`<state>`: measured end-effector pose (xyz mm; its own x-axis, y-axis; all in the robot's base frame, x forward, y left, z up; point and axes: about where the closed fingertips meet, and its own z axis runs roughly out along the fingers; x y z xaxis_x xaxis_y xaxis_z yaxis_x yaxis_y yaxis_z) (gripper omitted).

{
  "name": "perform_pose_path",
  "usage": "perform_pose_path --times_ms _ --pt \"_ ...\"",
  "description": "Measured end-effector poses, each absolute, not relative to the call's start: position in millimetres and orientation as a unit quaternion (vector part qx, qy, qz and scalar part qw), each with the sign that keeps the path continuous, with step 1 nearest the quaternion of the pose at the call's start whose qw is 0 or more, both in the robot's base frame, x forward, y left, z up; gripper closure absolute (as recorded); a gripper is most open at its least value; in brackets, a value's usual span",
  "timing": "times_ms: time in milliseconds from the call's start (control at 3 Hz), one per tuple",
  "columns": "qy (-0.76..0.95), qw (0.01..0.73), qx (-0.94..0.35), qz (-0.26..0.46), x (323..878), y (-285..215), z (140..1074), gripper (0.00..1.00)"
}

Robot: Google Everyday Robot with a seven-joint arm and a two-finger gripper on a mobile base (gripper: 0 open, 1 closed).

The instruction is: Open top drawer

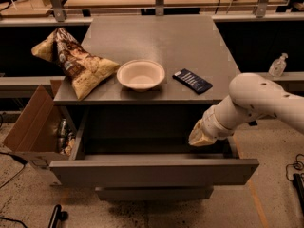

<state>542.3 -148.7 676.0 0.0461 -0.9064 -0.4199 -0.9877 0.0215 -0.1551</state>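
Observation:
The top drawer [152, 172] is a wide matte-grey handleless drawer and stands pulled far out of the grey cabinet [156, 37], its shallow dark interior showing. My white arm reaches in from the right. The gripper [200, 137] is at the drawer's right side, just above its inner right end and under the cabinet top's front edge. The shut fingers are visible. A narrower grey drawer front [154, 193] shows below the open drawer.
On the cabinet top lie a chip bag [76, 63], a white bowl [141, 74] and a dark blue packet [192, 80]. An open cardboard box [35, 129] with cans stands on the floor at left. A clear bottle [278, 65] stands on the ledge at right.

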Motion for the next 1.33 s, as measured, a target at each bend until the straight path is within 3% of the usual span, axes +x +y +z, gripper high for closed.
perform_pose_path --times_ms 1333 --pt "0.597 0.189 -0.740 0.245 475 -90 656 1.00"
